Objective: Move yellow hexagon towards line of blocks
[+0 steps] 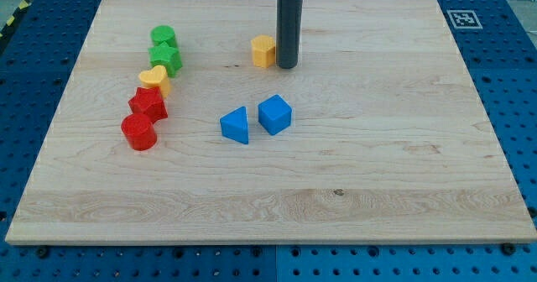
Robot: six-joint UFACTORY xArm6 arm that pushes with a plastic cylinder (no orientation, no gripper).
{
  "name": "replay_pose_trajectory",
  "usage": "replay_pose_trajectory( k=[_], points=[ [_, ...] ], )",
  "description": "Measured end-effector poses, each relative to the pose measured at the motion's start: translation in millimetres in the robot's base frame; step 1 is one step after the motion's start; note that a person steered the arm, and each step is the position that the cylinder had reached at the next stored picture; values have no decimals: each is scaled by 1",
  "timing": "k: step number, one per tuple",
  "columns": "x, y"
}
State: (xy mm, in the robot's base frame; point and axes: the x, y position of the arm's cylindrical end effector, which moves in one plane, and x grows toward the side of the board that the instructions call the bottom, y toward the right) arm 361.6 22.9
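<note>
My tip (287, 66) stood on the board (352, 190) near its top edge, just right of the yellow hexagon (263, 51), touching it or nearly so; I could not tell which. I carry a bare rod, with nothing to open or close.

The rod's upper part was cut off by the view's top.

Line of blocks near the left edge, five counted: green cylinder (163, 37), green star (166, 59), yellow heart (153, 77), red star (148, 104), red cylinder (139, 133). Neighbours touched or overlapped, partly hiding one another.

Mid-board: two blue, a triangle (236, 125) and a cube (275, 114), just beside each other.
</note>
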Motion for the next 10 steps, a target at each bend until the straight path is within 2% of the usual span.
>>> replay_pose_trajectory(
  k=[2, 6, 7, 8, 10],
  points=[
    [-2, -4],
    [-44, -89],
    [-29, -94],
    [-11, -68],
    [-84, -66]
  ],
)
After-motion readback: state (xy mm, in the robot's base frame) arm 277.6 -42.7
